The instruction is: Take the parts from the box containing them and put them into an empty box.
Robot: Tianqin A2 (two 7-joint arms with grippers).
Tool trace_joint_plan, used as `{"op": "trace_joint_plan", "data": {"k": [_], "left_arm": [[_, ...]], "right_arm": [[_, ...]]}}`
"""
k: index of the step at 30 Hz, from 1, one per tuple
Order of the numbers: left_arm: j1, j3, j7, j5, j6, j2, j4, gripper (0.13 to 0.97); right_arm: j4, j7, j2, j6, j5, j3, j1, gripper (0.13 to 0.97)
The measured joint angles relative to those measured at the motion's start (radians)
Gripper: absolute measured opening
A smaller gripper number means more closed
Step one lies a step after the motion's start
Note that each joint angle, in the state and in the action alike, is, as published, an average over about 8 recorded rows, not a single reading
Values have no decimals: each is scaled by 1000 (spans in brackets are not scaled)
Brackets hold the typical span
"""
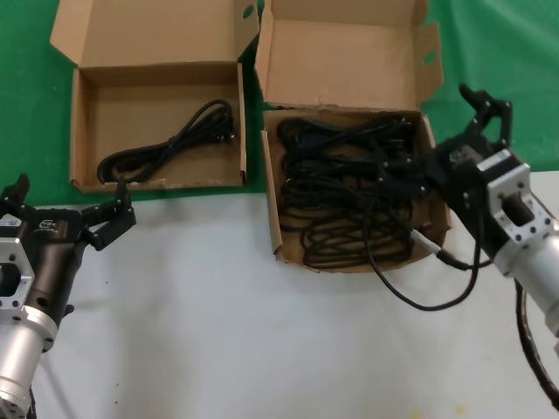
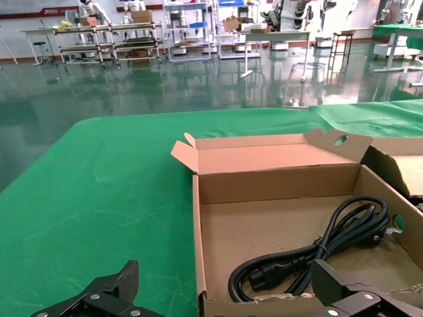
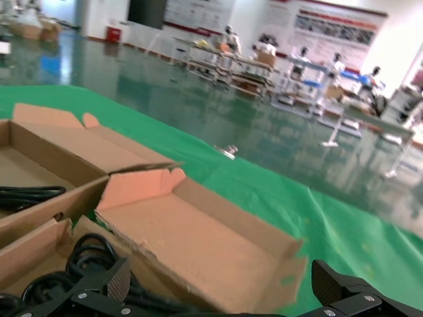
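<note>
Brown cardboard is all around the work. The left tool (image 1: 65, 214), its fingers spread apart and holding nothing, waits above the white tabletop (image 1: 218, 332) just in front of the wide box (image 1: 83, 122), where one cable (image 1: 170, 140) already lies beyond its fingers. The right tool (image 1: 472, 140), also spread apart, hangs at the far right edge of the squarish box (image 1: 349, 61). The tangled cables (image 1: 349, 188) lie beside and below it. I judge another pick is beginning: this tool must go down and clamp on one bundle.

Robot lab hall: glossy floor (image 2: 165, 86), equipment racks (image 2: 106, 39)
</note>
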Motion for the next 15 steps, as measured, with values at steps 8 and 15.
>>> {"op": "trace_joint_plan", "data": {"k": [8, 15], "left_arm": [[0, 0, 0, 0, 0, 0, 0, 919], [0, 1, 0, 0, 0, 0, 0, 963]], "right_arm": [[26, 87, -5, 50, 11, 26, -76, 966], [48, 164, -9, 94, 20, 50, -143, 966]]}}
